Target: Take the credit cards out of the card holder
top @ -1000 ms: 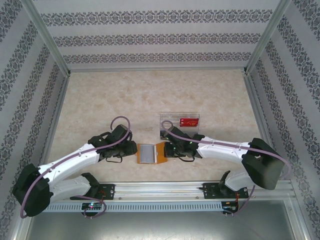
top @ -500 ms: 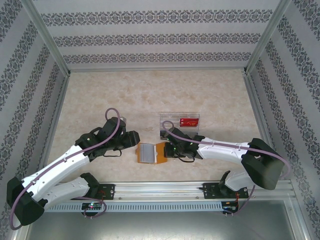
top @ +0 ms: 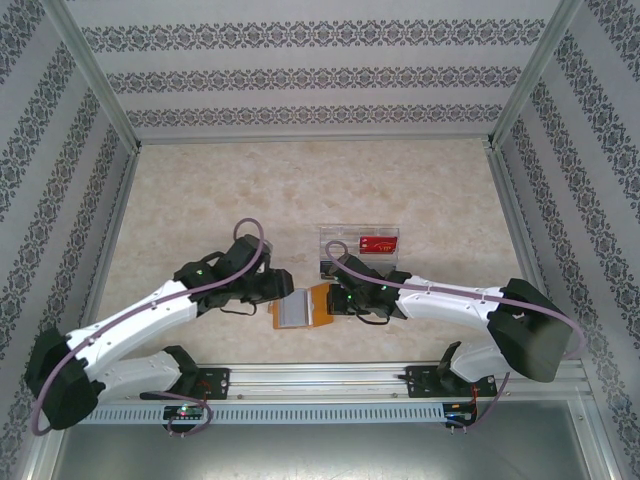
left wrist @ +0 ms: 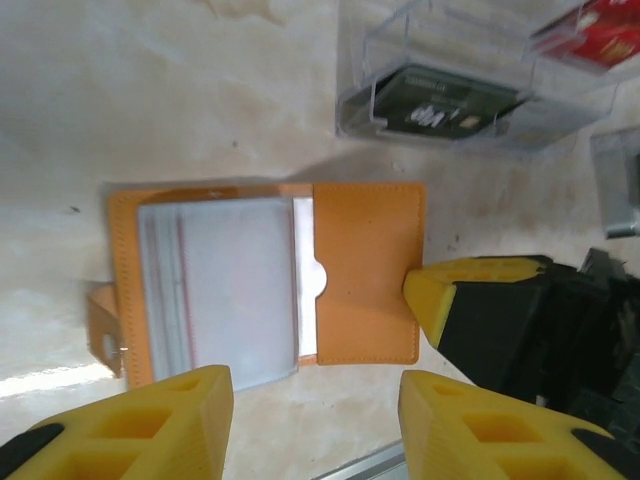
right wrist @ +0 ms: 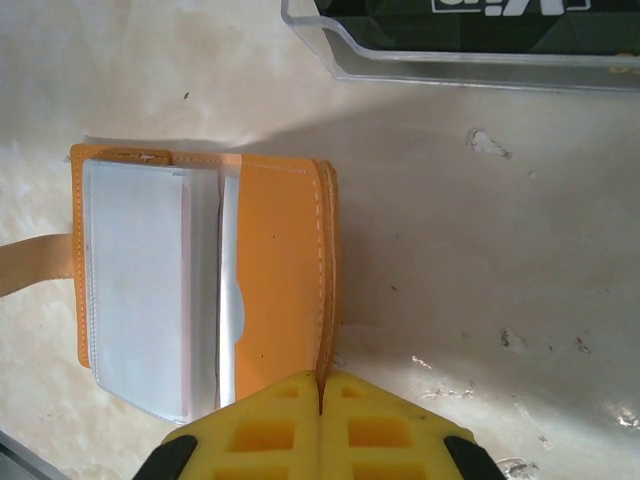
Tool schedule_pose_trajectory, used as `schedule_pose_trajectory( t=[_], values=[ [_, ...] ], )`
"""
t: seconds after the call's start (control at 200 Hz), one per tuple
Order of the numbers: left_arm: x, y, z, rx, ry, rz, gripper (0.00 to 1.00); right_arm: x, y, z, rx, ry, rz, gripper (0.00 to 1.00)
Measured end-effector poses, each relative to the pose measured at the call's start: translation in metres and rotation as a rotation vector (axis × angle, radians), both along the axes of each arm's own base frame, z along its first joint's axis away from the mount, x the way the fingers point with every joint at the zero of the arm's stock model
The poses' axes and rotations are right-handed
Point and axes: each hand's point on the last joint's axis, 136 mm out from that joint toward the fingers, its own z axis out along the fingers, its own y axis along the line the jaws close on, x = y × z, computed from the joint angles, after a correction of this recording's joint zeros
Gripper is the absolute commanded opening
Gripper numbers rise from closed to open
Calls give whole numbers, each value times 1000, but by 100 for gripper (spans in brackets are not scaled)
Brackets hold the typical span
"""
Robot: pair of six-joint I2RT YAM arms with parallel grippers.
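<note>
As the left arm returns: left gripper, jaws apart, nears the card holder.
Right gripper: closed against its right edge.
Credit cards: still pocketed, now reachable.

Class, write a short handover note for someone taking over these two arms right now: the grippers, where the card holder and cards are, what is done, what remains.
The left gripper is open and empty, above the back left corner of the card holder.
The right gripper is shut on the holder's flap edge.
The holder lies open on the table; a pale credit card shows in its pocket.
Behind it, a clear tray holds a black card and a red card.
Done: holder opened, pinned.
To do: pull the cards out.
</note>
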Motion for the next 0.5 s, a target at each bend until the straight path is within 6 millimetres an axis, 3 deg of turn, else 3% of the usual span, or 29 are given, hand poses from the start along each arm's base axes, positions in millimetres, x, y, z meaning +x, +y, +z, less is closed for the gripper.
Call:
schedule_pose_trajectory(
  t=[0.145,0.33,0.5],
  values=[
    [-3,-10,-24,18,63,-5,42,-2,3,0,-2,-3,8,0],
    [-14,1,-66,87,167,39,41,-2,3,0,-2,-2,8,0],
    [-14,1,-79,107,196,53,41,-2,3,0,0,1,1,0]
  ],
)
